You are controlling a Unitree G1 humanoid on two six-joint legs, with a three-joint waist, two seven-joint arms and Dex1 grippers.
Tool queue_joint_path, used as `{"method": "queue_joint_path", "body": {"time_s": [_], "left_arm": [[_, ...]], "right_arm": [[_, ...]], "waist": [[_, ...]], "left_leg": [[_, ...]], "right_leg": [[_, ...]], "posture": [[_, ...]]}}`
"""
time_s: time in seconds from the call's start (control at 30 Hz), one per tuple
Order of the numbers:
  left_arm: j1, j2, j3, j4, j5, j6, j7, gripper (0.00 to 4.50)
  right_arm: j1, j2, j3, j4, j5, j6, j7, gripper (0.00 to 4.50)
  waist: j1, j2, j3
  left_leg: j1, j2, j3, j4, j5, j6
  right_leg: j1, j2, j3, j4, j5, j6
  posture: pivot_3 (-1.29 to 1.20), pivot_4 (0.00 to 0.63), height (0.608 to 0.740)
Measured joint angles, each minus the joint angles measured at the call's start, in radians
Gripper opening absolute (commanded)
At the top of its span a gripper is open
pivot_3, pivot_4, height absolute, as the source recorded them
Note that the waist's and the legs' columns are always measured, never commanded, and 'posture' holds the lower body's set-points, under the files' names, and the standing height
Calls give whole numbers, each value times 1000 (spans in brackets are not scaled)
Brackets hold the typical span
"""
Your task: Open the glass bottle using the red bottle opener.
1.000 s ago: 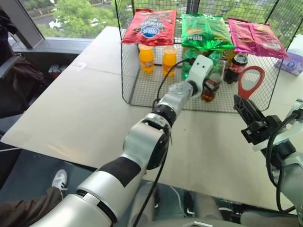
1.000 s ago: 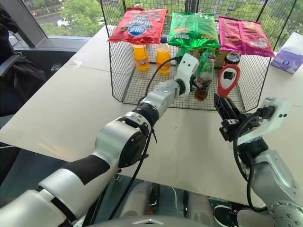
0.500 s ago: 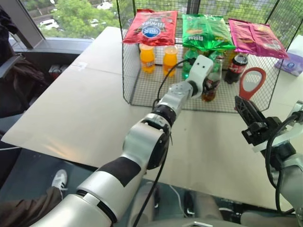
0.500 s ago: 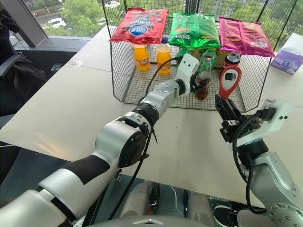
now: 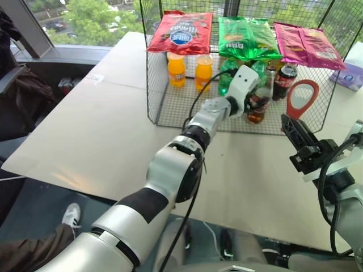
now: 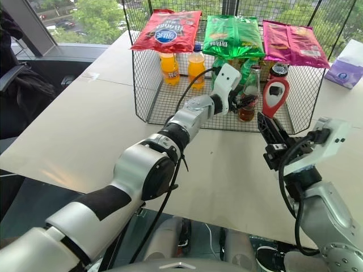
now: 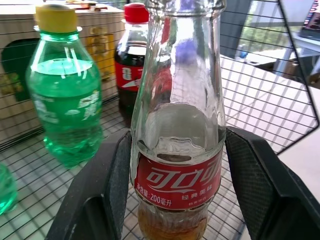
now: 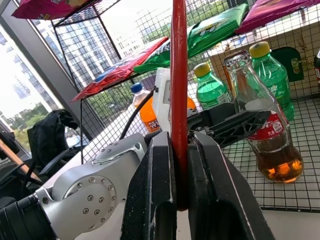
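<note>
The glass bottle [image 7: 177, 125], clear with a red label band and a little brown cola at the bottom, stands on the wire floor inside the mesh cage [image 5: 170, 102]. My left gripper [image 6: 244, 101] reaches level into the cage and is shut on the bottle. One black finger [image 7: 112, 170] presses each side at label height. To the right, outside the cage, my right gripper [image 5: 289, 127] is shut on the narrow end of the red bottle opener [image 5: 300, 99]. The opener's oval loop stands upright, near the bottle but apart from it.
The cage sits on a white table [image 5: 96, 130]. Inside are two orange drink bottles [image 5: 176, 68], green plastic bottles [image 7: 67, 115] and a plastic cola bottle with a red cap [image 5: 282, 79]. Chip bags [image 5: 181, 31] lie on top. A purple tissue box [image 5: 349, 76] stands at far right.
My left wrist has turned to the right, and the glass bottle between its fingers has shifted a little right inside the cage. The right gripper and opener have stayed put.
</note>
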Motion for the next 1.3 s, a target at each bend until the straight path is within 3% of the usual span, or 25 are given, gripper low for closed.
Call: {"method": "queue_joint_path", "body": {"time_s": [0.2,0.37,0.47,0.73,1.07,1.3], "left_arm": [[36,54,2,-82,-50,-6,-257,2254],[221,191,-24,-356,-130,71,-591,2254],[290,249,-44,-485,-153,147,-652,2254],[479,402,-73,-916,-245,401,-699,2254],[703,431,-115,-1097,-272,440,-627,2254],[759,459,-136,-1168,-285,397,-612,2254]], "right_arm": [[-5,-8,0,13,0,0,10,0],[11,-25,-4,18,0,1,28,0],[18,-31,-6,28,0,2,41,0],[-11,-51,2,115,-8,18,103,0],[-179,16,161,331,-193,94,176,0],[-222,49,201,361,-243,142,228,0]], "waist": [[-4,1,0],[-10,2,-1],[-8,2,-1],[0,2,-1],[-3,3,-1],[-1,3,-1]], "left_leg": [[0,1,1,0,0,0],[0,4,0,1,0,0],[0,4,0,2,0,0],[1,4,0,4,0,0],[2,4,1,4,0,0],[2,4,1,3,0,0]], "right_leg": [[0,0,1,0,0,0],[0,3,1,2,0,-1],[0,3,1,2,0,-1],[2,2,1,2,0,0],[2,3,2,3,0,-1],[2,2,2,2,0,-1]], "posture": [[0,150,740],[0,150,740],[0,150,740],[0,150,740],[0,150,740],[0,150,740]]}}
